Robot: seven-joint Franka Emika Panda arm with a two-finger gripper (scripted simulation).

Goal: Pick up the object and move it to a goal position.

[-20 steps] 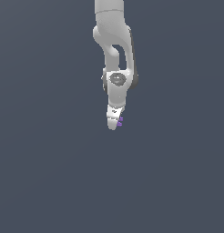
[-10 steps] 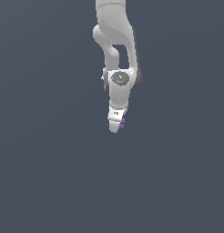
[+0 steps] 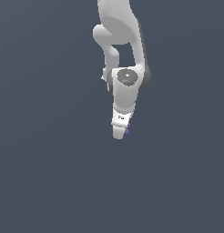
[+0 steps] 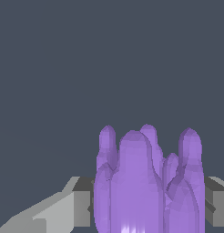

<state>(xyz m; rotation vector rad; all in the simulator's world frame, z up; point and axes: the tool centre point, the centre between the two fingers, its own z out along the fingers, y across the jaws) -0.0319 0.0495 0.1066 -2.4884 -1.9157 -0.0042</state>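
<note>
The object is purple. In the wrist view it (image 4: pixel 148 186) shows as a cluster of several rounded, finger-like lobes filling the space between my grey fingers (image 4: pixel 77 207). My gripper (image 4: pixel 150 205) is shut on it. In the exterior view the white arm reaches down from the top. Its gripper (image 3: pixel 119 133) points downward, and only small purple bits of the object (image 3: pixel 127 130) peek out on the exterior view's right side of the fingers. The rest of the object is hidden behind the hand there.
A plain dark grey-blue surface (image 3: pixel 50 173) fills the background in both views. No other item shows.
The arm and gripper have shifted slightly toward the exterior view's right with the purple object still held. The grip looks unchanged.
</note>
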